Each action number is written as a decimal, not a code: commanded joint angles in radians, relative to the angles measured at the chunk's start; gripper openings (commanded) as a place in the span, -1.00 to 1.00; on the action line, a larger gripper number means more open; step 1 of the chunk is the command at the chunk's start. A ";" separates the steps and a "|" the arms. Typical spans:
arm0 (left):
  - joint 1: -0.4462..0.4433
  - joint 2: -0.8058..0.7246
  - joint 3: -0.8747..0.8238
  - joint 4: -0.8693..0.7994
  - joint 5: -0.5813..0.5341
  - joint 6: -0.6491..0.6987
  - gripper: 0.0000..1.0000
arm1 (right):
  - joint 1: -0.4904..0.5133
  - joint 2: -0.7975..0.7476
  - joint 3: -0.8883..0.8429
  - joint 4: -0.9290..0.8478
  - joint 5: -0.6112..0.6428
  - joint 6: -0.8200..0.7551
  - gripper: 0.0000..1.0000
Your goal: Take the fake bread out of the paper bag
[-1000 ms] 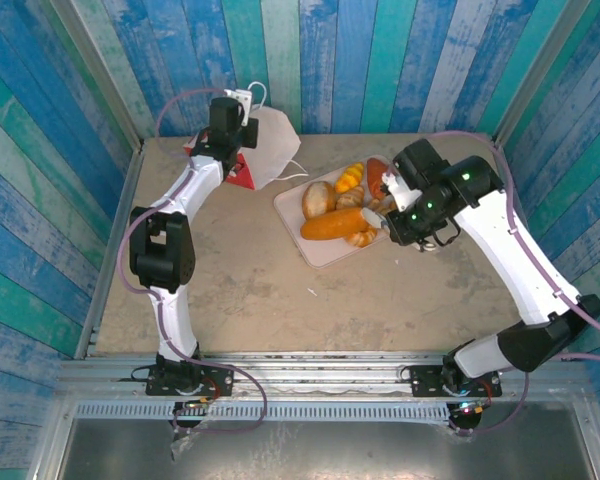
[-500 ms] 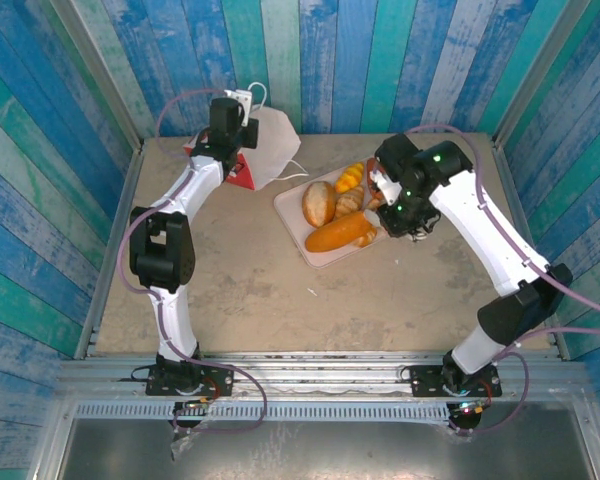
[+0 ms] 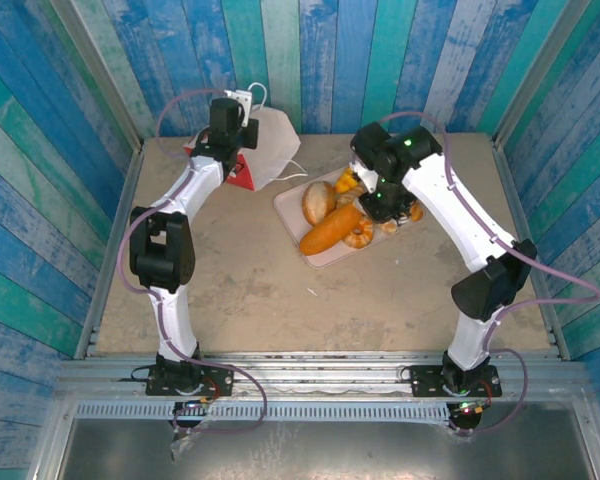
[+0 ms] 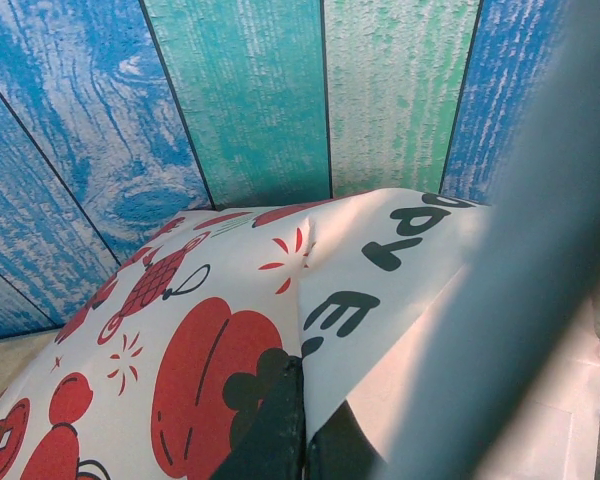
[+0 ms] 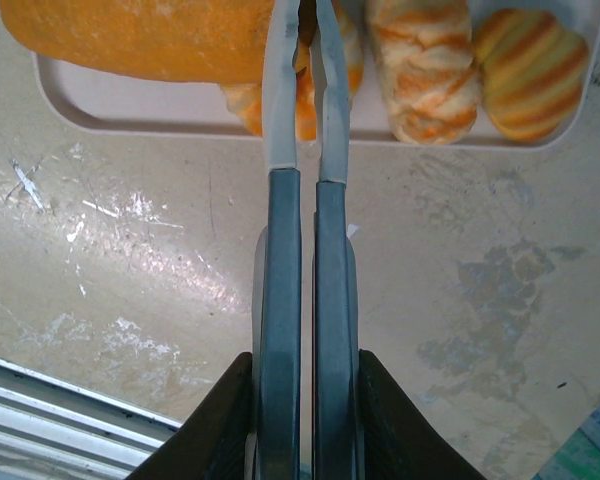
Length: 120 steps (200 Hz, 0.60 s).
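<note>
Paper bag (image 3: 270, 150), red-and-white with fruit print, sits from above at the worn tan table's (image 3: 280, 310) far-left corner, partly hidden by the left gripper (image 3: 232, 160). The glossy golden fake bread (image 3: 332, 228) is held above a pale square tray (image 3: 325, 255) by the right gripper (image 3: 380, 205).

On the left wrist, closed fingers (image 4: 280, 430) pinch the bag's paper (image 4: 230, 300) before blue-green planks (image 4: 240, 100).

On the right wrist, gripping fingers (image 5: 280, 100) cross the tray's edge (image 5: 130, 115), and the long loaf (image 5: 140, 40) is cut off.

- Left arm (image 3: 175, 305): white shell links joined by bulky black housings.
- Right arm (image 3: 450, 210): same white shells, with a small green light (image 3: 404, 143) on the black block behind the wrist.
- Thin purple cables (image 3: 183, 93) loop back from each wrist.
- Right gripper (image 5: 306, 25): two long, flat grey-blue fingers (image 5: 279, 330), paler at the tips, with black housing (image 5: 220, 430) behind.
</note>
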 commanded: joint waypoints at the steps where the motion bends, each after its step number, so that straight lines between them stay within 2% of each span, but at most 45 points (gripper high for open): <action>1: 0.011 0.021 -0.017 -0.007 0.005 -0.003 -1.00 | 0.011 0.014 0.054 -0.015 0.069 -0.003 -0.98; 49: 0.011 0.020 -0.018 -0.006 0.010 -0.006 -1.00 | 0.016 0.019 0.082 -0.022 0.109 0.000 -0.99; 57: 0.010 0.021 -0.016 -0.006 0.009 -0.006 -1.00 | 0.049 0.019 0.081 -0.022 0.113 -0.004 -0.99; 120: 0.011 0.014 -0.024 -0.008 0.009 -0.009 -1.00 | 0.080 0.016 0.062 0.008 0.108 -0.048 -0.97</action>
